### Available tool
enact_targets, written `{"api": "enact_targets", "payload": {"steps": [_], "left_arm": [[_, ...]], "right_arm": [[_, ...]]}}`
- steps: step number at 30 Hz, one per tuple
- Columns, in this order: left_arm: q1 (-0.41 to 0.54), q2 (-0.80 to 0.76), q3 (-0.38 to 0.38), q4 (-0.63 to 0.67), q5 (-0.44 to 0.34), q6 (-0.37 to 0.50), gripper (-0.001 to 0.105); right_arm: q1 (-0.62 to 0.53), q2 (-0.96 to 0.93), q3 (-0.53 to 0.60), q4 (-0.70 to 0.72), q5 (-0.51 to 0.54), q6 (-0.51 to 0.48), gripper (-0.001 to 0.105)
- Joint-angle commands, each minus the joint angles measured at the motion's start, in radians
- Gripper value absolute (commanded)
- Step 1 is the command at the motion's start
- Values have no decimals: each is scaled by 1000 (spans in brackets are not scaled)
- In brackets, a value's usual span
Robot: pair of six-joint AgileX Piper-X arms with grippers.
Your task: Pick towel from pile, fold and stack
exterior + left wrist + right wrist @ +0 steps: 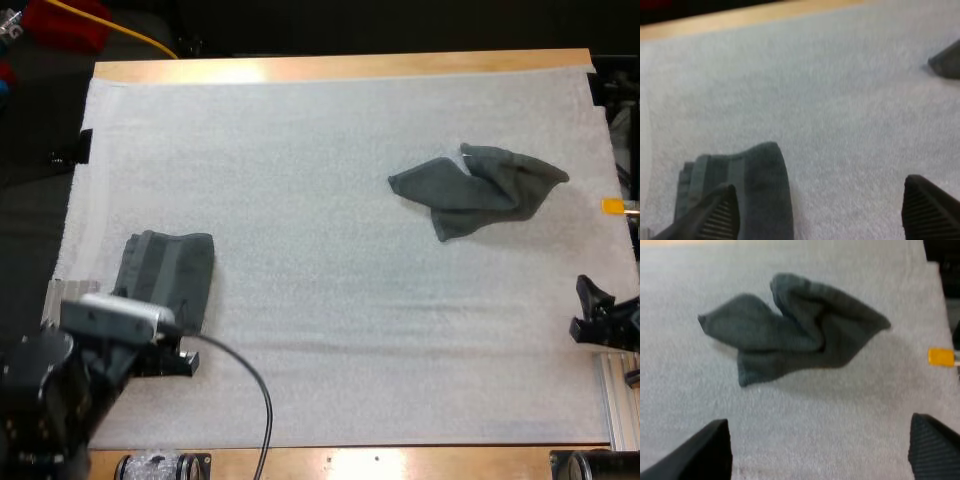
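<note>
A crumpled dark grey-green towel (480,190) lies on the white mat (320,200) at the right. A folded towel stack (168,272) rests near the mat's left edge. My left gripper (820,215) is open, with one finger (720,215) over the stack's (750,185) near edge and the other over bare mat. In the high view the left gripper (172,345) sits at the near edge of the stack. My right gripper (817,455) is open and holds nothing, and the crumpled towel (795,330) lies ahead of it. In the high view the right gripper (588,310) is at the mat's right edge.
The wooden table edge (340,66) runs along the far side of the mat. A corner of the crumpled towel (946,61) shows far off in the left wrist view. Bare mat stretches between the two towels.
</note>
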Motion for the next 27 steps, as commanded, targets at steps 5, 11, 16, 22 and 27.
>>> {"api": "enact_targets", "payload": {"steps": [5, 11, 16, 22, 27], "left_arm": [[-5, -99, -6, 52, 5, -3, 66], [-5, -219, -6, 122, 5, 6, 66], [-5, -327, -6, 164, 5, 6, 66], [-5, -456, -6, 214, 5, 6, 66], [-5, -544, -7, 276, 5, 19, 66]], "right_arm": [[-2, -103, -6, 12, -5, -4, 70], [-2, -214, -6, 69, -26, 29, 70], [-2, -315, -6, 123, -28, 51, 70], [-2, -437, -6, 182, -28, 64, 70], [-2, -513, -8, 240, -28, 72, 70]]}}
